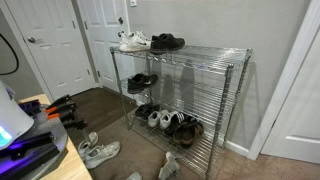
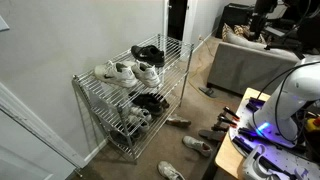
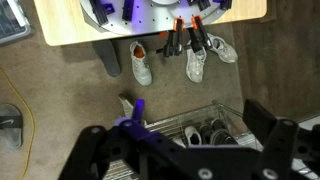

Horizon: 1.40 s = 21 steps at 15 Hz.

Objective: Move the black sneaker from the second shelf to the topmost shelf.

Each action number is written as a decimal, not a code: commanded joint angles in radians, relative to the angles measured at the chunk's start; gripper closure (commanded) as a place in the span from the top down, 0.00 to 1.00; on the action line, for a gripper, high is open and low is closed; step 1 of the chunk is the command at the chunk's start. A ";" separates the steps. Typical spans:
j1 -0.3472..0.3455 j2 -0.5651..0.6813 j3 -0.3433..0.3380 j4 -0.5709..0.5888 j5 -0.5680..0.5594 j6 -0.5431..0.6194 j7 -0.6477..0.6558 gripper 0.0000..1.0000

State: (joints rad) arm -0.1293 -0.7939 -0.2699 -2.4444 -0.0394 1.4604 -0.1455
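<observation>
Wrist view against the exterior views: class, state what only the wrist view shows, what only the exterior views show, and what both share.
Only the wrist view: the yellow cord on the carpet. Only the exterior views: the topmost shelf of the chrome wire rack, carrying a white sneaker pair, and the white panelled doors. Shared: the open black Robotiq gripper, loose white sneakers on the brown carpet, and mixed shoes on the rack's lowest tier.

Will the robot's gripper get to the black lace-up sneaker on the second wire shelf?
Probably yes: the black lace-up sneaker lies unblocked at the front of the second chrome wire shelf; the open gripper must approach.
</observation>
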 commanded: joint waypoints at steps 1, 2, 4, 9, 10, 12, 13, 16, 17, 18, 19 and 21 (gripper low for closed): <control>-0.014 0.004 0.010 0.002 0.006 -0.001 -0.008 1.00; -0.014 0.004 0.010 0.002 0.006 -0.001 -0.008 1.00; -0.014 0.004 0.010 0.002 0.006 -0.001 -0.008 1.00; 0.001 0.018 0.033 -0.062 0.009 0.081 0.002 1.00; 0.015 0.051 0.039 -0.093 0.021 0.126 0.003 1.00; 0.037 0.120 0.050 -0.140 0.042 0.211 -0.001 1.00; 0.050 0.164 0.054 -0.158 0.056 0.256 -0.003 1.00; 0.078 0.311 0.056 -0.178 0.096 0.357 -0.025 1.00; 0.083 0.357 0.059 -0.173 0.105 0.375 -0.029 1.00; 0.087 0.401 0.060 -0.161 0.116 0.383 -0.035 1.00; 0.087 0.440 0.063 -0.150 0.122 0.389 -0.036 1.00; 0.089 0.510 0.067 -0.121 0.138 0.381 -0.046 1.00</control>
State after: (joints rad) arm -0.0347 -0.3979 -0.2176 -2.6215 0.0557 1.8412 -0.1465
